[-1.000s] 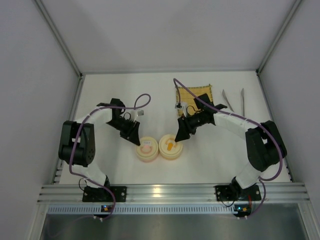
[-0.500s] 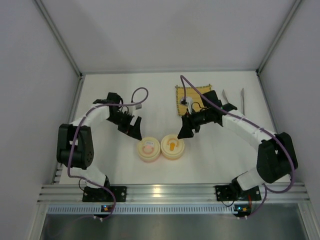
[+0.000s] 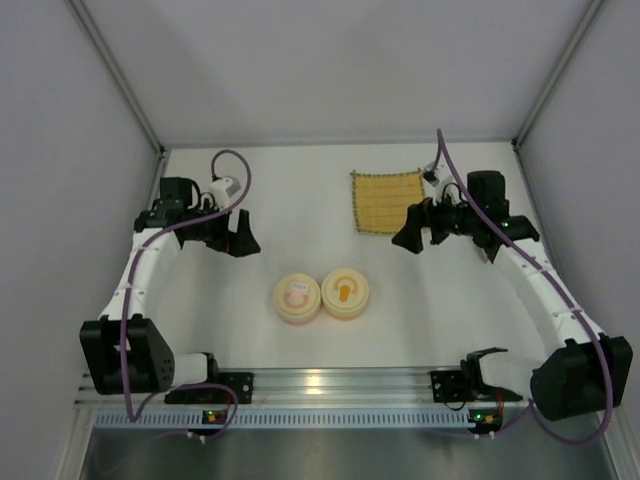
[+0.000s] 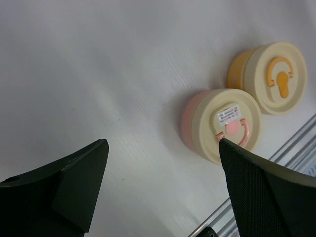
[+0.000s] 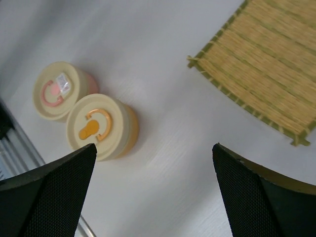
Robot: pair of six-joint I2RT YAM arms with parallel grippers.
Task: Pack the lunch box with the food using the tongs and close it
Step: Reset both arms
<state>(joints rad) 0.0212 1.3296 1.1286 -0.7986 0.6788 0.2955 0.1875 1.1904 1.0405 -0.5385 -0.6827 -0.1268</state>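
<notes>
A second ago both arms were bent in over the middle of the worktop [image 3: 300,190], the left gripper [image 3: 243,240] down at the pink container [image 3: 296,298] and the right gripper [image 3: 405,238] at the orange container [image 3: 343,294]. Both have since pulled up and swung outward, well apart from the two tubs. The containers have not moved: they sit side by side and touching, cream lids on, near the front centre. Any food is out of sight. The tongs lay just right of the woven mat [image 3: 387,200] earlier; the right arm now lies across that spot and hides them

The left arm runs up the left edge from a low elbow, its wrist turned inward so the gripper points toward the centre. The right arm mirrors it along the right edge, its gripper just beside the mat's right side.

In the left wrist view the jaws stand wide apart with nothing between them, the pink container near the right finger [image 4: 266,192]. The right jaws are spread just as wide and empty, over bare worktop between the orange container and the mat
</notes>
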